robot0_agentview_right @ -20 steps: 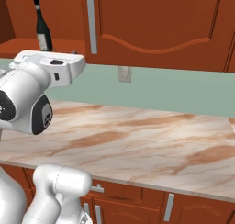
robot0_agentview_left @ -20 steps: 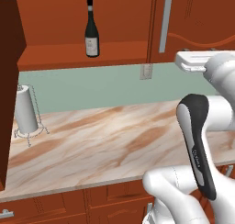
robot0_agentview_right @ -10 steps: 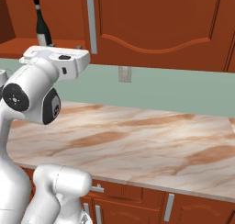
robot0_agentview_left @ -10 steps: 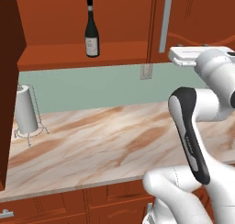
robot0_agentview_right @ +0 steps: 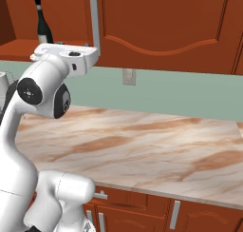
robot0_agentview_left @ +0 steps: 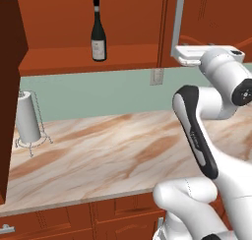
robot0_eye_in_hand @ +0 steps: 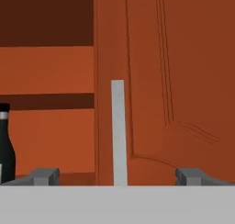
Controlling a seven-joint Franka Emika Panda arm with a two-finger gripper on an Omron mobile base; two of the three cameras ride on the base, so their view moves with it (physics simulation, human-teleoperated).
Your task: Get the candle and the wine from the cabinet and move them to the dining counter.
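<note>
The wine is a dark bottle with a pale label, upright on the shelf of the open cabinet; it shows too as the wine and, at the left edge of the hand view, as the wine. My gripper is held up at shelf height, to the right of the bottle and apart from it. It faces the closed right door's silver handle. The gripper is open with nothing between its fingertips. The candle and the dining counter are out of view.
Below the cabinet runs a marble wall counter against a green wall. A white paper-towel roll stands at its left. The cabinet's open left door juts out at the left. A wall outlet sits behind the counter.
The arm has risen and the hand has shifted a little left and up toward the cabinet. The gripper stays open; the wine has not moved.
</note>
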